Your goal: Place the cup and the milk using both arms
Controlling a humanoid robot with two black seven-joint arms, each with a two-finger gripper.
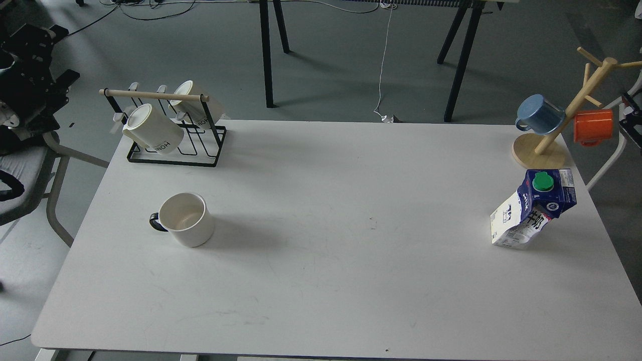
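Note:
The cup, a plain cream-white mug with a small black handle pointing left, stands upright on the left part of the white table. The milk, a blue-and-white carton with a green cap, stands tilted near the right edge. My left gripper is off the table at the far upper left, dark, its two fingers apart and empty, well away from the cup. Only a sliver of my right gripper shows at the right edge, behind the milk and apart from it.
A black wire rack holding two lettered white mugs stands at the back left corner. A wooden mug tree with a blue mug and an orange mug stands at the back right. Black table legs are behind.

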